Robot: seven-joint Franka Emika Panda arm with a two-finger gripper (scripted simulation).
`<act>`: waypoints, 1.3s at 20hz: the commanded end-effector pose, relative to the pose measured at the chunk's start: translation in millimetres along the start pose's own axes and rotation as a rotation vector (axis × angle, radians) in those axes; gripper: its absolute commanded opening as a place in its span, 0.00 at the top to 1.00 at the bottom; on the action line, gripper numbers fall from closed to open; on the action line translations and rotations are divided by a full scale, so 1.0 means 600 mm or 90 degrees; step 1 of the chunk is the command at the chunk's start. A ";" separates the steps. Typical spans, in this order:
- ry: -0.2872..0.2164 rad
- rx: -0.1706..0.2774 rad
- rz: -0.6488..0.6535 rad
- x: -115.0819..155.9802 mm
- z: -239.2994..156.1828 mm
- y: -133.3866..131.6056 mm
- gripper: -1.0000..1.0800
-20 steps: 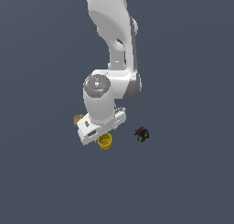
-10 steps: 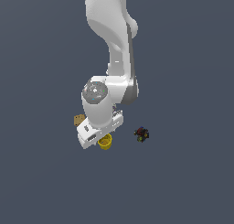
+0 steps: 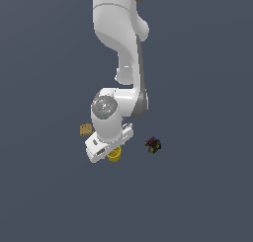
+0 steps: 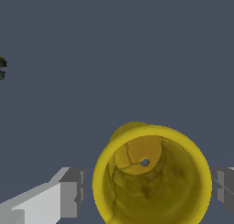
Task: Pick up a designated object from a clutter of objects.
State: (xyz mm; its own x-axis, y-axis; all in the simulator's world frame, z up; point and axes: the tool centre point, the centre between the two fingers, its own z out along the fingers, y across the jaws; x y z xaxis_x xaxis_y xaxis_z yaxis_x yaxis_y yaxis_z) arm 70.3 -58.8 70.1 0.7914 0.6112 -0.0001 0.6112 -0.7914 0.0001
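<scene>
The white Panda arm reached down from the top of the exterior view, its wrist bent over the dark grey-blue worktop. The gripper sat low over the small bright yellow cup with tapered round walls, which showed only partly in the exterior view, peeking out under the white hand body.

In the wrist view the yellow cup stood upright with its hollow mouth facing the camera, a small hole visible in its floor. One grey fingertip stood on one side of the cup's rim and the other grey fingertip on the opposite side, so the jaws were spread wide around the cup. A narrow gap showed between the first fingertip and the rim; the second lay just beside the rim, and whether it touched could not be told.

The tan flat block lay near the cup, toward the exterior view's left, partly behind the wrist. The dark lumpy object with red and green bits lay apart from the cup toward the exterior view's right, and its edge also showed at the border of the wrist view.
</scene>
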 end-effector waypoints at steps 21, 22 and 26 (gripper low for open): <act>0.000 -0.001 -0.001 -0.002 0.035 0.002 1.00; 0.000 -0.001 -0.001 -0.003 0.032 0.003 1.00; 0.000 -0.001 -0.001 -0.015 0.015 0.005 1.00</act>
State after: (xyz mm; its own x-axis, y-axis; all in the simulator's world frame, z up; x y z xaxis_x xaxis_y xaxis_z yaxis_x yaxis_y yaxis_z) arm 66.3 -64.0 56.0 0.7904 0.6126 -0.0012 0.6126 -0.7904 -0.0008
